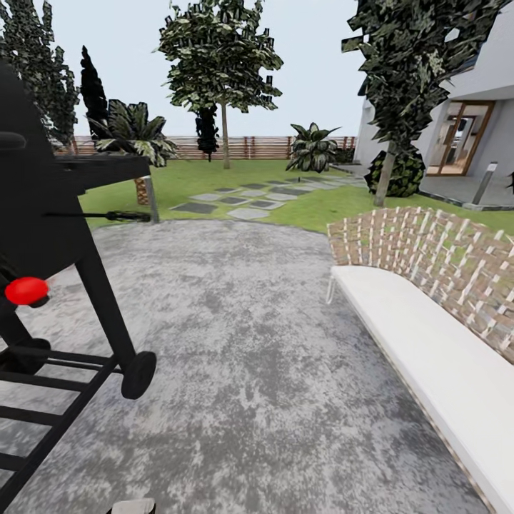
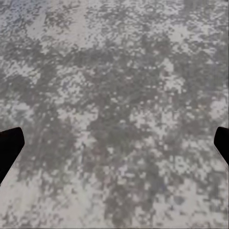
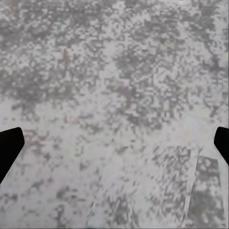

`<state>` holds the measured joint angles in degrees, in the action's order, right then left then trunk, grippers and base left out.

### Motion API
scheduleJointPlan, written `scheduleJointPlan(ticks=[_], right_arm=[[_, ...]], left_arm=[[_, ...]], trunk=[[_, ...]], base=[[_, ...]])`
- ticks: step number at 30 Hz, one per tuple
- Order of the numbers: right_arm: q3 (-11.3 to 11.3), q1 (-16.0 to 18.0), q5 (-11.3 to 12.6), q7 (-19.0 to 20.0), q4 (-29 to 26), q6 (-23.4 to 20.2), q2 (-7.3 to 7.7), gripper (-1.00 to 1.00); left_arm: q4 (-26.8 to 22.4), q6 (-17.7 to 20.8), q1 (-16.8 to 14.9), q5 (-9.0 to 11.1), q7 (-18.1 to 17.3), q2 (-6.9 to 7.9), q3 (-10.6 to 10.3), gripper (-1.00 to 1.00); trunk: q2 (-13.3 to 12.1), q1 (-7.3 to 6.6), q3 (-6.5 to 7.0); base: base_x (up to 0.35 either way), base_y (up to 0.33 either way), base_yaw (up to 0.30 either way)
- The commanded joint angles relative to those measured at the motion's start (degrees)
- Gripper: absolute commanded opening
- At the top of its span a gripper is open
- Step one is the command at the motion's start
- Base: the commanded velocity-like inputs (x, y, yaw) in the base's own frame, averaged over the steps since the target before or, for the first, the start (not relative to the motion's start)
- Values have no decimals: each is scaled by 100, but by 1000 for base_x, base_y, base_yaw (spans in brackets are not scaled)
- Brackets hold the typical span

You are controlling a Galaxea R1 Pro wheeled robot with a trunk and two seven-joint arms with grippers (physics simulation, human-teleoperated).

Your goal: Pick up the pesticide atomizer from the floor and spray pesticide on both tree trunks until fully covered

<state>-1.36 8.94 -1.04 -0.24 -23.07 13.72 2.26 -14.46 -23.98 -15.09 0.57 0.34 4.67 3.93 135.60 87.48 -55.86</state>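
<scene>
Patio paving (image 1: 235, 357) fills your head view, mottled grey. At nine o'clock stands a black grill (image 1: 50, 235) with a red knob (image 1: 26, 290); at three o'clock, a white bench (image 1: 428, 357) with a woven back. Lawn (image 1: 214, 178) with grey stepping slabs (image 1: 246, 213) lies at twelve o'clock, the slat fence (image 1: 243, 147) behind, trees and palms before it. Your left gripper (image 2: 114, 143) and right gripper (image 3: 114, 143) hang spread wide over paving, holding nothing. No atomizer visible to you yet.

A mottled grey stone floor (image 1: 243, 343) carries a black wheeled grill (image 1: 64, 285) at near left and a white woven-backed bench (image 1: 428, 343) at right.
</scene>
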Motion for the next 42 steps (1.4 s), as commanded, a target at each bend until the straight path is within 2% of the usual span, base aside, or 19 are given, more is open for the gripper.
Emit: scheduleJointPlan(ticks=[1, 9, 42], right_arm=[[-13, 5, -10, -3, 4, 16, 3, 100], [-13, 3, -10, -3, 4, 16, 3, 100], [-14, 3, -10, -3, 4, 16, 3, 100]], left_arm=[[5, -19, -3, 5, 1, -1, 11, 100], [5, -19, -3, 5, 1, -1, 11, 100], [5, -19, -3, 5, 1, -1, 11, 100]], trunk=[[2, 2, -14], [2, 2, -64], [2, 2, -67]], base=[[340, 0, 0], [339, 0, 0], [339, 0, 0]])
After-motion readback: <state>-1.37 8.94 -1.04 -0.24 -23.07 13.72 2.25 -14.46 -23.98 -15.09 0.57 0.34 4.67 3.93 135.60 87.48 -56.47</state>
